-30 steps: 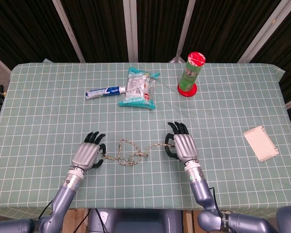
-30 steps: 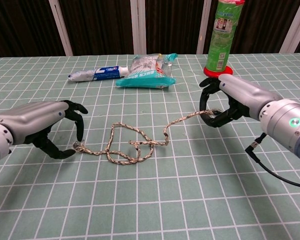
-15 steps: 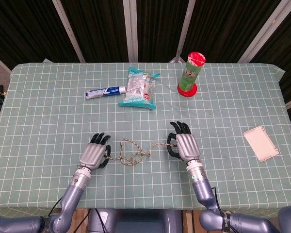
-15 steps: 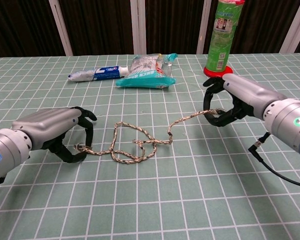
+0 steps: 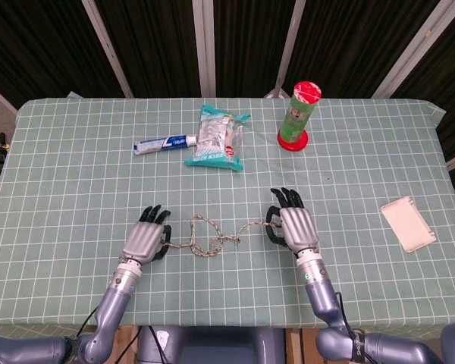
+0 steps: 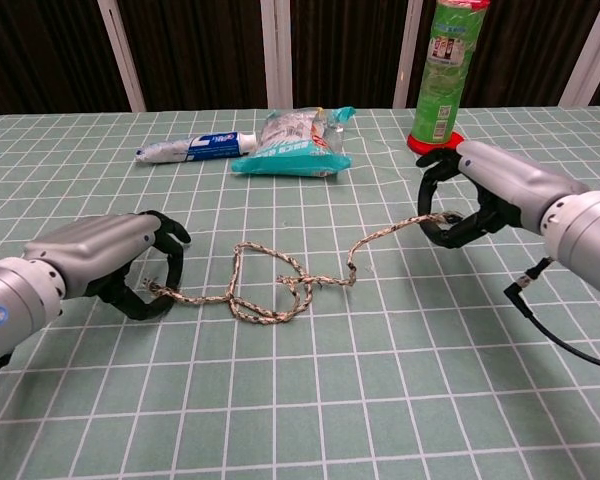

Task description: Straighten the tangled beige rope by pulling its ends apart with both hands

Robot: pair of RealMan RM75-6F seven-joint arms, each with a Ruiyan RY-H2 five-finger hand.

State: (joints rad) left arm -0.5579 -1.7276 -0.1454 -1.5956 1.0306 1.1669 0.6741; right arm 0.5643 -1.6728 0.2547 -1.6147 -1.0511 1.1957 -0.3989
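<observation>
The beige rope (image 5: 209,239) (image 6: 270,285) lies in loose loops on the green checked tablecloth between my two hands. My left hand (image 5: 145,241) (image 6: 100,262) pinches the rope's left end close to the cloth. The rope's right end is pinched in my right hand (image 5: 294,228) (image 6: 485,190), a little above the table. From the knot of loops in the middle, a bent strand runs up to the right hand.
A toothpaste tube (image 5: 165,142) and a snack bag (image 5: 214,137) lie at the back of the table. A green canister with a red lid (image 5: 298,115) stands at the back right. A white flat box (image 5: 408,223) lies at the right.
My right hand has moved to the right with its rope end, drawing that strand straighter. The left hand shifted slightly right and back, and the middle loops slid rightwards.
</observation>
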